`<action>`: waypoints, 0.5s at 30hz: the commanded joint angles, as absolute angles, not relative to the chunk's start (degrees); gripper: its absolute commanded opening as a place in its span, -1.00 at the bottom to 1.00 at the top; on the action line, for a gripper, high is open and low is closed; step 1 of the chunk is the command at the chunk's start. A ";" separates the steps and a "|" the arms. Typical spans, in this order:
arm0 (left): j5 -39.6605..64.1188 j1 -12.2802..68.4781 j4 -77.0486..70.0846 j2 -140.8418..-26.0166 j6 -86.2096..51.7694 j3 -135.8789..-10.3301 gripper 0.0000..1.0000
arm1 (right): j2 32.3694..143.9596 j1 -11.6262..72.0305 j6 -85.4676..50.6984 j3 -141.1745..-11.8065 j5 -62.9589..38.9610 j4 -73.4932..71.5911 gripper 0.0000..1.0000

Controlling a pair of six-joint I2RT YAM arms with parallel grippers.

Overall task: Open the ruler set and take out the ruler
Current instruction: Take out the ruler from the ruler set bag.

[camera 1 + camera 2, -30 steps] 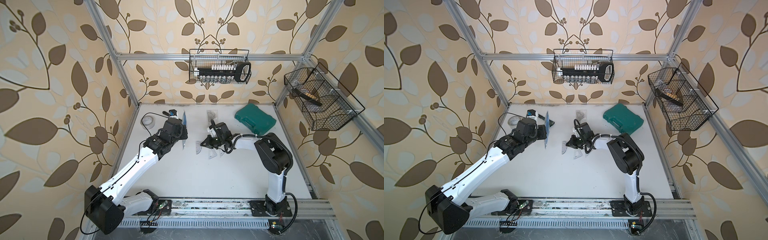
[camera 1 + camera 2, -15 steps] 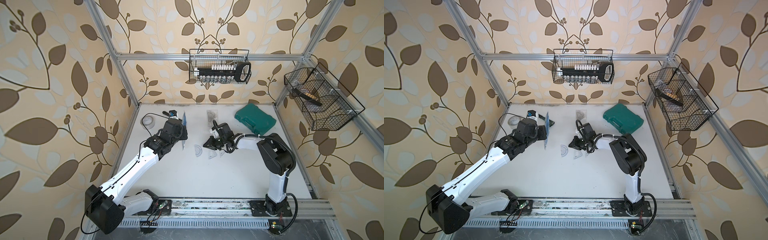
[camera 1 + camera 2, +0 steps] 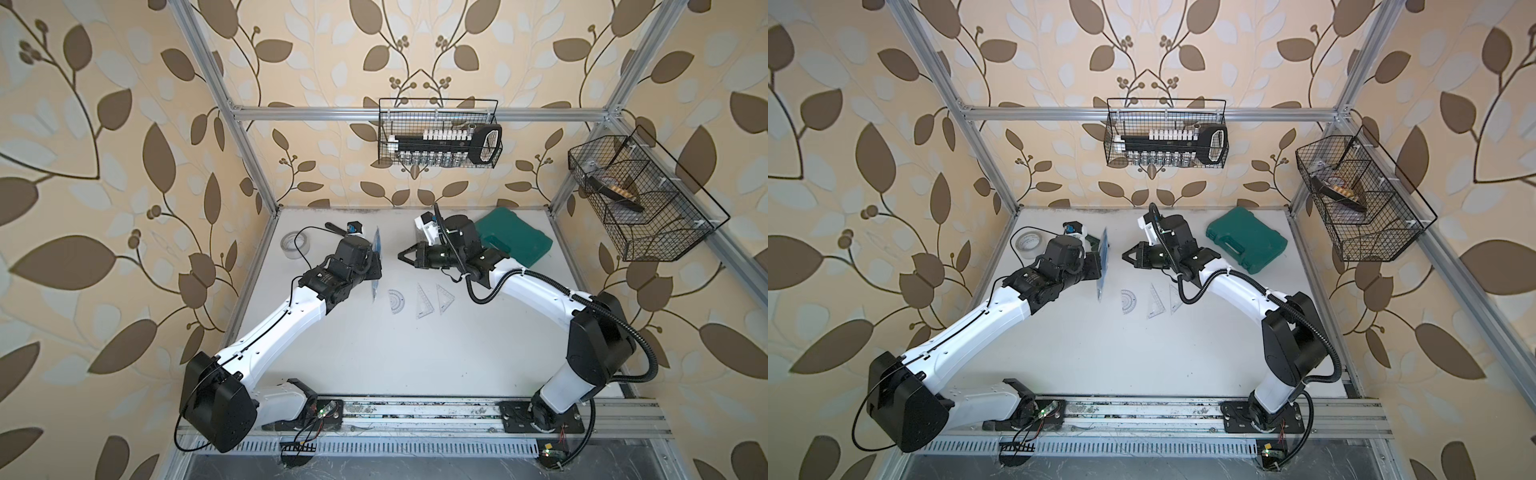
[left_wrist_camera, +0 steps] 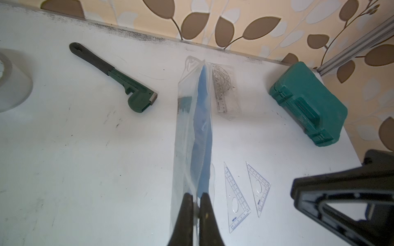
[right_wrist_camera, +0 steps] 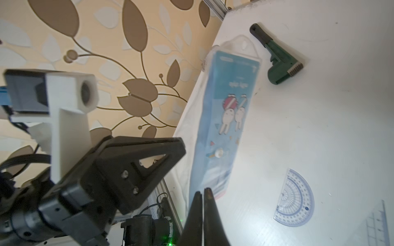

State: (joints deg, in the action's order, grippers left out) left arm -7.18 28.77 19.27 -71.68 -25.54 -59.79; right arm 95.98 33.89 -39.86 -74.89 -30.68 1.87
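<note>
Left gripper (image 4: pixel 196 197): fingers (image 4: pixel 187 215) are pinched almost together on the near end of the ruler set pouch (image 4: pixel 191 132), a clear sleeve with a blue card inside. The pouch stands on edge and runs straight out ahead of the fingertips; whether its lower edge touches the table (image 4: pixel 85 170) cannot be told. Right gripper (image 5: pixel 202 191): fingers (image 5: pixel 195 217) are pressed together with nothing between them, the tips aimed at the printed face of the pouch. In both top views a clear gap separates these tips (image 3: pixel 401 254) from the pouch (image 3: pixel 375 286). A protractor (image 3: pixel 395 301) and two set squares (image 3: pixel 424 301) lie flat on the table, below and between the two sets of fingers, apart from both. Whether the straight ruler is inside the pouch cannot be made out. Beyond the left fingertips lies a second clear packet (image 4: pixel 223 91); to one side of them is a green wrench (image 4: pixel 132 93), to the other a green case (image 4: pixel 309 102).
</note>
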 commanded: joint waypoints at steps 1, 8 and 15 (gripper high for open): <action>-3.68 28.37 15.17 -71.63 -27.13 -60.19 -1.00 | 98.24 35.15 -40.76 -77.91 -31.62 1.49 -1.00; -2.14 28.38 14.39 -71.81 -27.56 -60.83 -1.00 | 102.99 37.25 -42.17 -82.46 -31.38 2.10 -1.00; -1.43 28.39 14.02 -71.19 -27.76 -61.01 -1.00 | 105.81 38.07 -41.48 -84.64 -29.27 5.76 -1.00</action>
